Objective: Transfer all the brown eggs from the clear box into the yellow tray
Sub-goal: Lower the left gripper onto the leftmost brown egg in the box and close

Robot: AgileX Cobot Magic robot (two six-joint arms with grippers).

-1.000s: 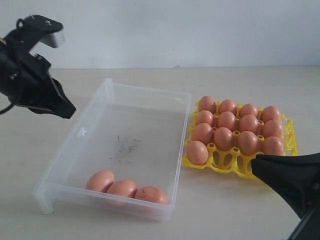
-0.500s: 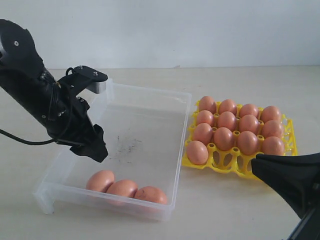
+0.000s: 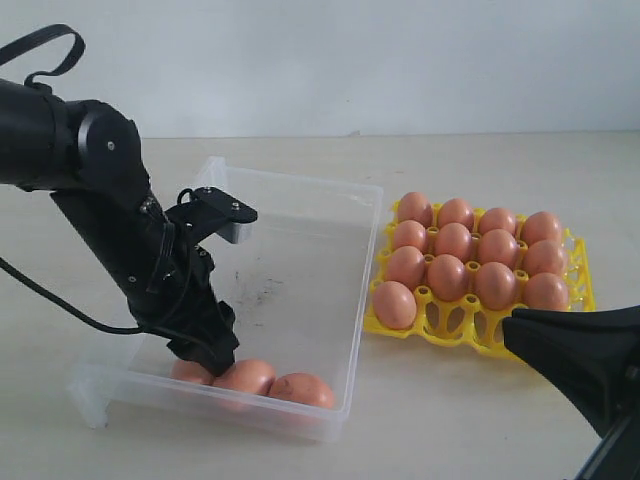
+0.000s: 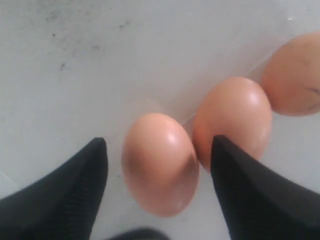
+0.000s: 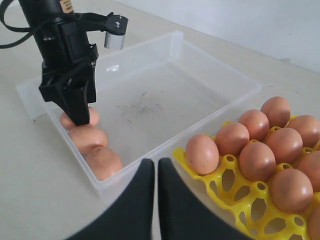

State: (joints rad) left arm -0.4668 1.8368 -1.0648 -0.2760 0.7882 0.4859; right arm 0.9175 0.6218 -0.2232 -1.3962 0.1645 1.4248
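Three brown eggs lie in a row at the near end of the clear box. My left gripper has reached down into the box and stands open. Its fingers straddle the leftmost egg without closing on it. One finger sits in front of the middle egg; the third egg lies beyond. The yellow tray to the right of the box holds several brown eggs. My right gripper is shut and empty, near the tray's front edge.
The tray's front row has one egg at its left end and open cups beside it. The box floor has dark scuff marks. The left arm leans over the box's left wall.
The left arm has swung from above and left of the box down into its near end, over the leftmost egg. The right gripper has not moved.
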